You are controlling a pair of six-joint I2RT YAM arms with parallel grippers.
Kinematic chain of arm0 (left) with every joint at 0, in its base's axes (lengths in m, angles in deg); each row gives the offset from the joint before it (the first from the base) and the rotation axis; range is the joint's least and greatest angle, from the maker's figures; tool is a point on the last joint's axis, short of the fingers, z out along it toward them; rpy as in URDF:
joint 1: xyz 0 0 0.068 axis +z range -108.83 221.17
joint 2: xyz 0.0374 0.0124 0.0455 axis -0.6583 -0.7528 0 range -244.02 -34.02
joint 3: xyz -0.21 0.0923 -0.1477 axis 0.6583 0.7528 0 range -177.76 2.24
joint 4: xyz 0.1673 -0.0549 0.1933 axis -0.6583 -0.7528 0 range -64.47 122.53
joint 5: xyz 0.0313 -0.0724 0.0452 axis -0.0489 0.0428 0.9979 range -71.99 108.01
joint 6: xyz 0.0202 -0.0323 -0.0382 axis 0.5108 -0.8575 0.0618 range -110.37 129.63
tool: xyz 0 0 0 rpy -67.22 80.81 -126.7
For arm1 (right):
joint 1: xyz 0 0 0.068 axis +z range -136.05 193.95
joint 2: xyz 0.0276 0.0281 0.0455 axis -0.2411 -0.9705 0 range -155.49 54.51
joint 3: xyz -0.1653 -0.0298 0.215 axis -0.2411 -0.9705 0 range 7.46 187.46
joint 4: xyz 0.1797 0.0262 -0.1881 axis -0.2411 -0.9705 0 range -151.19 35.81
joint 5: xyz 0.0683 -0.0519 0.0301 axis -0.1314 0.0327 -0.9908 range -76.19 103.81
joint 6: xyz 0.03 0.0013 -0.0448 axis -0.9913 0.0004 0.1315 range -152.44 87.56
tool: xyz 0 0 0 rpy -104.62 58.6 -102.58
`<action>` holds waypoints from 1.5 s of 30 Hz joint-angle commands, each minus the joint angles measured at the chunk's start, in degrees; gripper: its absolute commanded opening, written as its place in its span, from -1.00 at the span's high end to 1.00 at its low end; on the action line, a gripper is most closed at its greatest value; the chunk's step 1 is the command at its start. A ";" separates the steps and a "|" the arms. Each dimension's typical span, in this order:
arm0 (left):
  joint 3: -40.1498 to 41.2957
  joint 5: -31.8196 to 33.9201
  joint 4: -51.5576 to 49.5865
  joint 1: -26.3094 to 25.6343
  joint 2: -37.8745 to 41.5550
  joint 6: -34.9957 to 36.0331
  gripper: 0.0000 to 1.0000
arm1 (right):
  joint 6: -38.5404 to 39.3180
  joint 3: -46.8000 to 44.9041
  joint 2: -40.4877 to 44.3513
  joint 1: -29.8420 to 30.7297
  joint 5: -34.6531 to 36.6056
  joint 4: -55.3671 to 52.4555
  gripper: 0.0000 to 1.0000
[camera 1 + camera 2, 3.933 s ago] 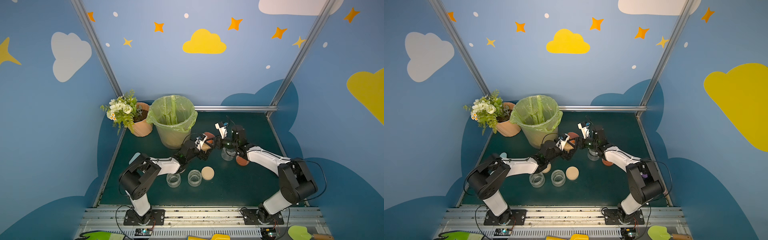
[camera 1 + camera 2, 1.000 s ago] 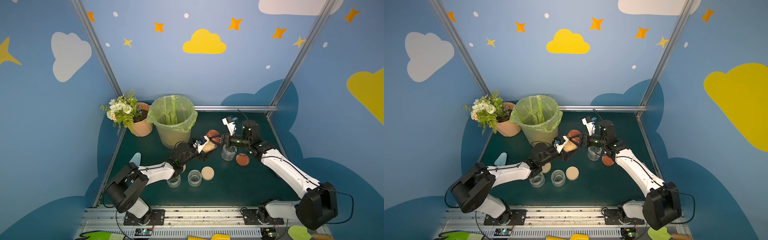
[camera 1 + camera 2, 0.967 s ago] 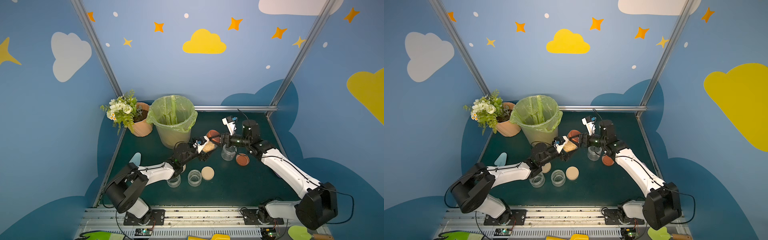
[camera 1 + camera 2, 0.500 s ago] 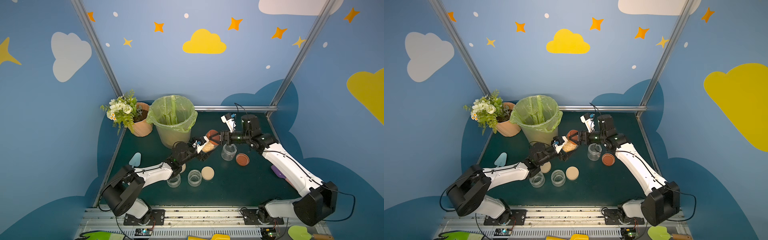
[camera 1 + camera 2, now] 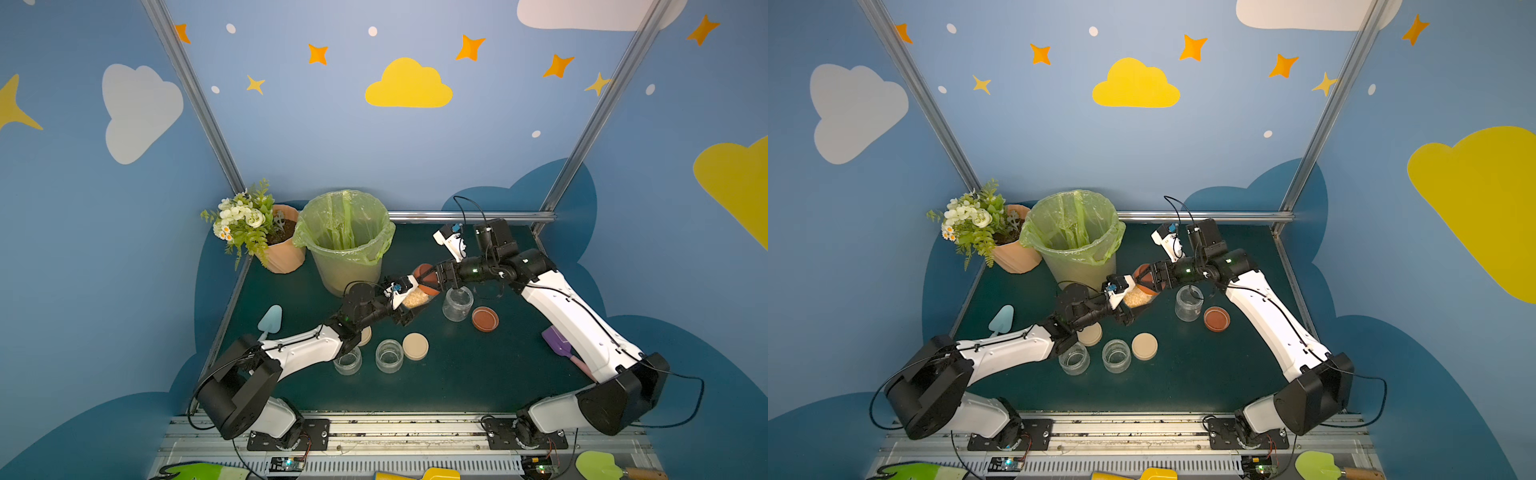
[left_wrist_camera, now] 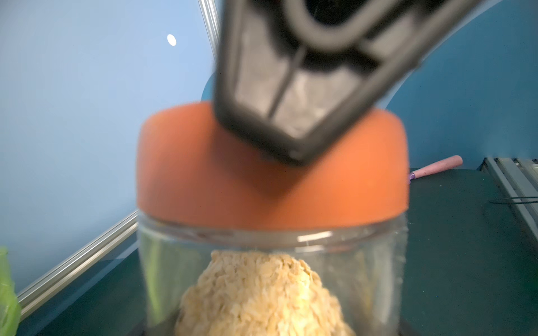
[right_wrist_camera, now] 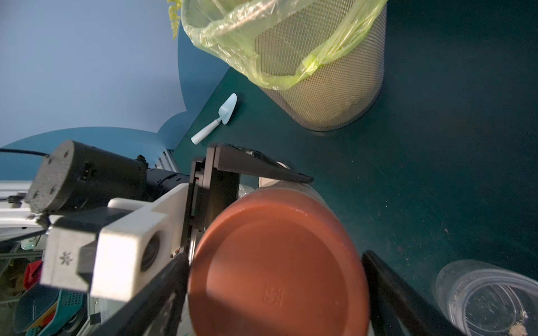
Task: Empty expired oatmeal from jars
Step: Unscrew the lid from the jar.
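In both top views we see the left claw (image 5: 411, 305) clamped on a jar (image 5: 419, 297), held tilted above the counter (image 5: 457, 382) near the bin (image 5: 347, 270). Pale oatmeal (image 5: 1134, 297) lies inside it. The right claw (image 5: 435, 277) is closed around its rust-orange lid (image 5: 424, 275).

From the left wrist, we see the oatmeal (image 6: 262, 296) heaped in the glass below the lid (image 6: 180, 180), and one finger (image 6: 291, 101) of the right claw pressing on that lid.

From the right wrist, its fingers (image 7: 163, 291) flank the lid (image 7: 276, 270) on both sides. An empty jar (image 7: 489, 296) stands nearby.
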 commanded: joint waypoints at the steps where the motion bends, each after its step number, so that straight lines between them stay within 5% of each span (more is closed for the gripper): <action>1: -0.96 -2.15 1.31 0.35 1.92 -0.10 0.93 | 3.90 2.95 -0.80 1.62 -2.32 -4.46 -0.79; 8: -1.22 -5.36 0.45 1.21 3.17 -1.52 0.93 | 8.15 5.62 -2.14 2.67 -1.11 -8.89 -0.74; 17: -2.07 -12.88 -2.80 2.67 5.61 -3.25 0.93 | 20.52 5.73 -0.89 2.34 -1.84 -11.08 -0.26; 24: -2.54 -19.17 -5.28 3.68 8.15 -4.77 0.93 | 43.42 10.23 -2.33 -0.06 -9.81 -23.82 -0.37; 30: -2.80 -24.14 -6.03 4.62 9.13 -6.35 0.93 | 56.66 20.45 -8.25 0.71 -4.99 -37.46 -0.40; 45: -3.74 -33.91 -8.43 6.76 7.05 -8.00 0.93 | 63.23 23.10 -6.73 4.28 6.67 -32.99 -0.44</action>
